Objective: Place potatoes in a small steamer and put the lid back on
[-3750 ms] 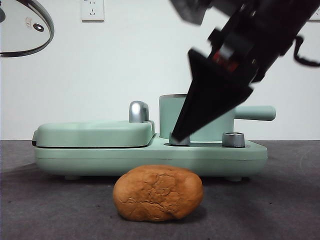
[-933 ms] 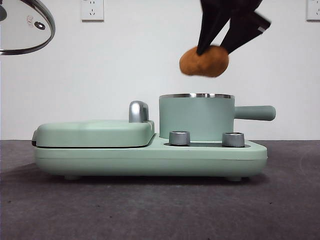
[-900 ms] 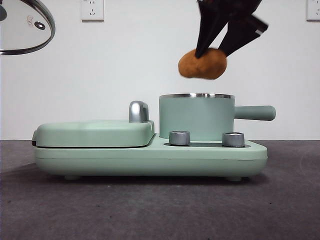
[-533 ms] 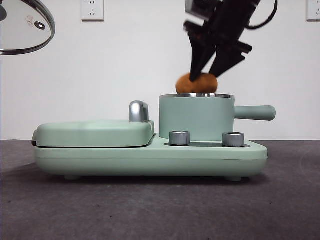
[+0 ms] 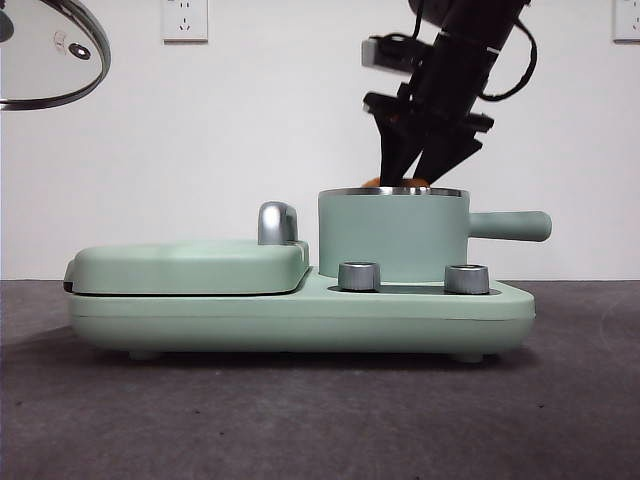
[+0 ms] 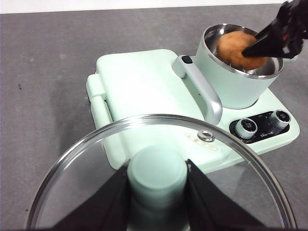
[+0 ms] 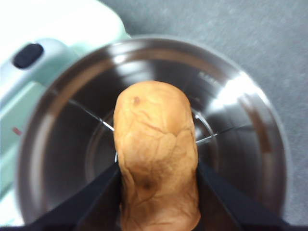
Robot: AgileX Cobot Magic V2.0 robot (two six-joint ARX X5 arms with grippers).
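Note:
My right gripper (image 5: 408,178) is shut on the orange-brown potato (image 7: 156,154) and holds it inside the mouth of the mint-green steamer pot (image 5: 392,235). In the front view only a sliver of the potato (image 5: 400,183) shows above the steel rim. In the left wrist view the potato (image 6: 236,45) sits in the pot (image 6: 236,84) under the right gripper. My left gripper (image 6: 156,185) is shut on the mint knob of the glass lid (image 6: 86,168) and holds it high to the left of the appliance; the lid's edge shows at the front view's top left (image 5: 50,55).
The pot stands on the right end of a mint-green appliance base (image 5: 300,315) with two steel dials (image 5: 360,276). A flat hinged griddle part (image 5: 185,265) with a chrome handle (image 5: 277,222) fills its left half. Dark grey table all around.
My right gripper has come down with the potato from just above the pot into its mouth. The left gripper and the lid have stayed put.

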